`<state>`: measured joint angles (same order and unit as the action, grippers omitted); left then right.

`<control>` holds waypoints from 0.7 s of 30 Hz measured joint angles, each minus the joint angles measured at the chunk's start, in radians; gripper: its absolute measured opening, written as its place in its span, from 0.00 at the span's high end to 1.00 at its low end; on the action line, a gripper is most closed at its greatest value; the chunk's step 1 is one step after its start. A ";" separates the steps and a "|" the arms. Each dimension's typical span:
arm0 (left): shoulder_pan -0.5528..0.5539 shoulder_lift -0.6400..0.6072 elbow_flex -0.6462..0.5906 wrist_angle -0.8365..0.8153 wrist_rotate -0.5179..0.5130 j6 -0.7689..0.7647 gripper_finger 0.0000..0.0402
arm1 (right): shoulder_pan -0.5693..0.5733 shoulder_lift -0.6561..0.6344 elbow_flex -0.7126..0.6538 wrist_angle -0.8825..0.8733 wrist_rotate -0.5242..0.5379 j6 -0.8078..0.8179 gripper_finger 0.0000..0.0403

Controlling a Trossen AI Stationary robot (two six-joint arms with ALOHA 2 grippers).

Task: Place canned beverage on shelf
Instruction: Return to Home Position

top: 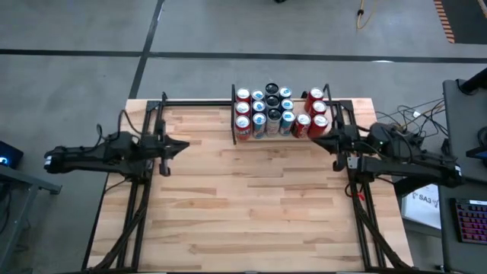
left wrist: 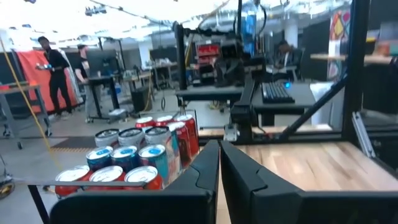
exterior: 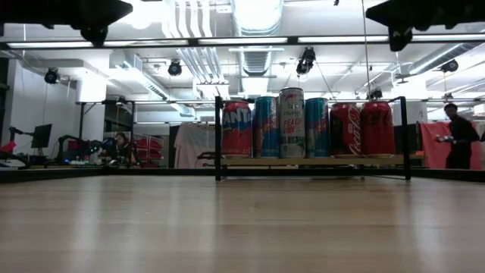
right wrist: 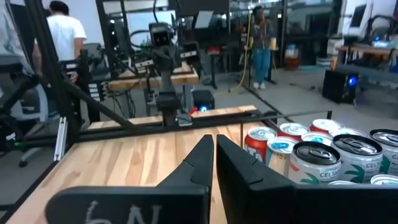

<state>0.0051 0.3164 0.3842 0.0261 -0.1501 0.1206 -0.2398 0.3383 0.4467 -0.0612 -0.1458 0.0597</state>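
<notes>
Your left end effector [top: 181, 146] pressed together, empty, over the butcher-block wooden counter [top: 251, 205], right end effector [top: 318, 141] likewise — beside the black-railed light-wood shelf [top: 233, 122] packed with red, blue and silver cans [top: 272, 114].

The table [top: 251, 213] is pale butcher-block wood in jointed strips, smooth with a faint sheen. The shelf [exterior: 311, 161] is a light wood board with thin black metal rails. The cans [exterior: 292, 121] are glossy printed metal with silvery or black tops. The left end effector [left wrist: 219, 144] and right end effector [right wrist: 214, 138] are matt black, plastic-looking.
</notes>
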 joint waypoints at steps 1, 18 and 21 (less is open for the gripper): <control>0.000 -0.020 -0.007 0.001 0.000 -0.002 1.00 | 0.000 -0.008 -0.012 0.001 0.000 -0.004 0.98; 0.000 -0.244 -0.339 0.292 0.003 -0.006 1.00 | 0.000 -0.221 -0.373 0.288 -0.147 -0.045 0.98; 0.002 -0.277 -0.372 0.307 0.004 -0.031 1.00 | 0.000 -0.292 -0.425 0.287 -0.201 -0.041 0.98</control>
<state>0.0067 0.0392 0.0124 0.3328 -0.1459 0.0893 -0.2401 0.0458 0.0218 0.2259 -0.3473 0.0190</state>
